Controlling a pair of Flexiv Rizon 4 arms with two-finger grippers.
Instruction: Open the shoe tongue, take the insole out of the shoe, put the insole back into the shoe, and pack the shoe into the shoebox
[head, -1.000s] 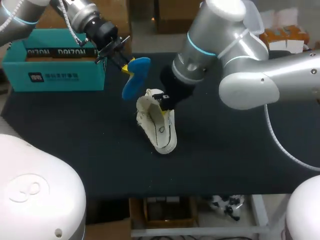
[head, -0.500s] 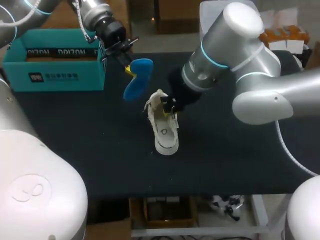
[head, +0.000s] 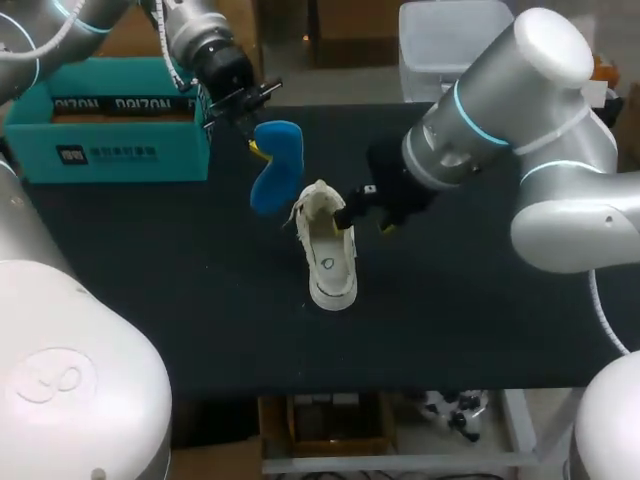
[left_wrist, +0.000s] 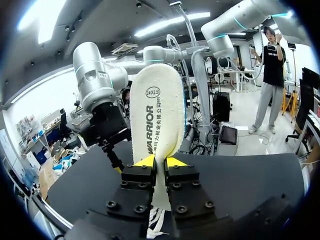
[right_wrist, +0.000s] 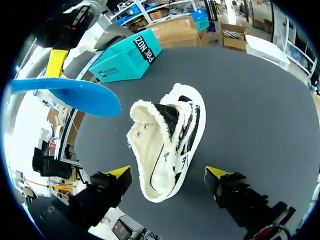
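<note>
Blue insole (head: 277, 165) is out, pinched in my left claw (head: 258, 145), airborne at the white sneaker's (head: 328, 250) eleven o'clock. My right claw (head: 365, 220) is spread, empty, at its two o'clock. Reinserting the insole and packing the sneaker into the teal shoebox (head: 105, 150) remain, I judge.

End of insole (left_wrist: 157, 115) — hidden behind left tool (left_wrist: 160, 161)
</note>
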